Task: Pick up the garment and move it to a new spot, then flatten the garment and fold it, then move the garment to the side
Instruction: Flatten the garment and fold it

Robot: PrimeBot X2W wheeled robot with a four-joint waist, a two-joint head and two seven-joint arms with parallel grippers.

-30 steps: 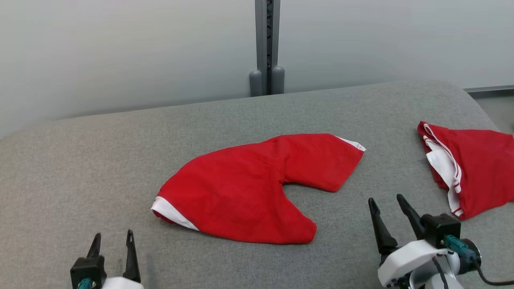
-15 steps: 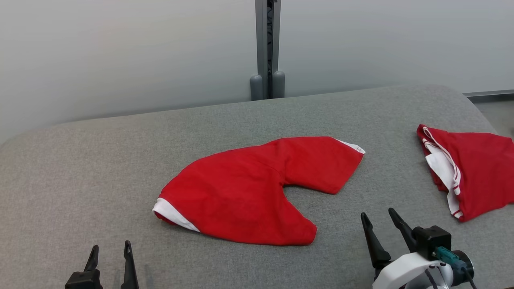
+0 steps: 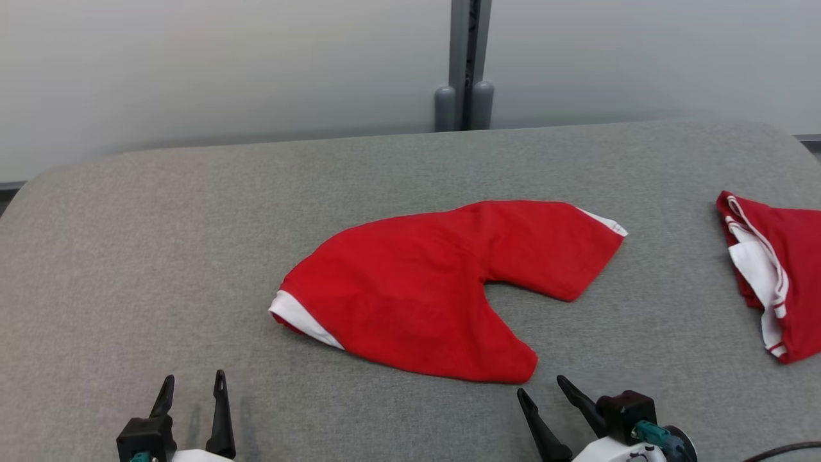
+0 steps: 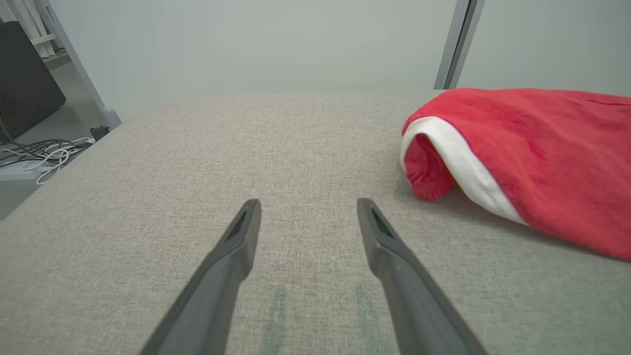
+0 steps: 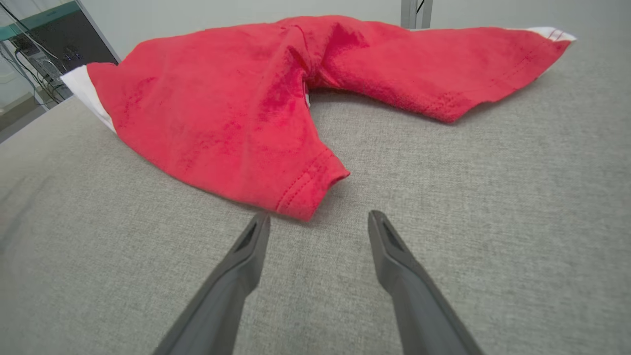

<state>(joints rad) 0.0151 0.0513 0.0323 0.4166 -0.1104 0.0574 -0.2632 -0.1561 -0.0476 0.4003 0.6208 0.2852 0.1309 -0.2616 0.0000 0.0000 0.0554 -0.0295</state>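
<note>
Grey fabric surface point(image 3: 128, 256) carries the red garment point(image 3: 436, 289) at its centre. My left gripper point(image 3: 194, 377), jaws wide and empty, sits near and left of its white-edged end. My right gripper point(image 3: 541, 385), jaws wide and empty, sits just near of its closest hem.

Red soft knit cloth garment point(image 3: 436, 289), white lining; grey coarse-weave matt fabric tabletop point(image 3: 160, 244); matt dark plastic gripper fingers point(image 4: 231, 256).
</note>
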